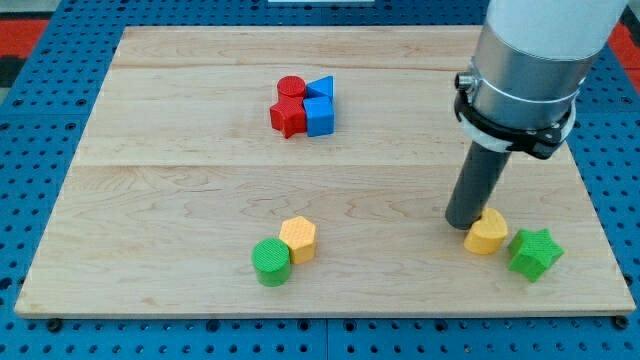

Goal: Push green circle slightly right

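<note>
Camera view: pale wood board (pixel 180 180) on blue pegboard (pixel 40 110); no pincer, tip (pixel 463 224) beside yellow block (pixel 487 234).

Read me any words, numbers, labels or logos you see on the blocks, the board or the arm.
None: no text, number or logo is readable anywhere.
The wooden board, the green circle, the other coloured blocks and the arm's grey housing all show plain surfaces.
My tip carries no marking either.

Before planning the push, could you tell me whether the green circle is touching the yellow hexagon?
Touching: the camera view shows the green circle pressed against the yellow hexagon, no board between them.
</note>
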Controlling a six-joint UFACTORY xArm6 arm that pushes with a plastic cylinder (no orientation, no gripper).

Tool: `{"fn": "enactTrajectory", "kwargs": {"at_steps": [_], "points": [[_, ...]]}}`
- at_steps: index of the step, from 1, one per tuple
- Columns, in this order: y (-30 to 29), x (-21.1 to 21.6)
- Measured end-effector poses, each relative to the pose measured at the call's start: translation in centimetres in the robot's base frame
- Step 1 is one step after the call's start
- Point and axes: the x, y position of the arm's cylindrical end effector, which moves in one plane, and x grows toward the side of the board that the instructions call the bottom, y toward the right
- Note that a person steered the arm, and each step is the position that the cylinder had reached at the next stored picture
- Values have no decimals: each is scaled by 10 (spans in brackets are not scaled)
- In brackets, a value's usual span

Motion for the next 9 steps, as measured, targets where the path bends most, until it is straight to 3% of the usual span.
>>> {"fn": "enactTrajectory", "kwargs": {"at_steps": [3, 7, 8, 9], "points": [[16, 0], [-302, -9], [-330, 11], [-312, 37]]}}
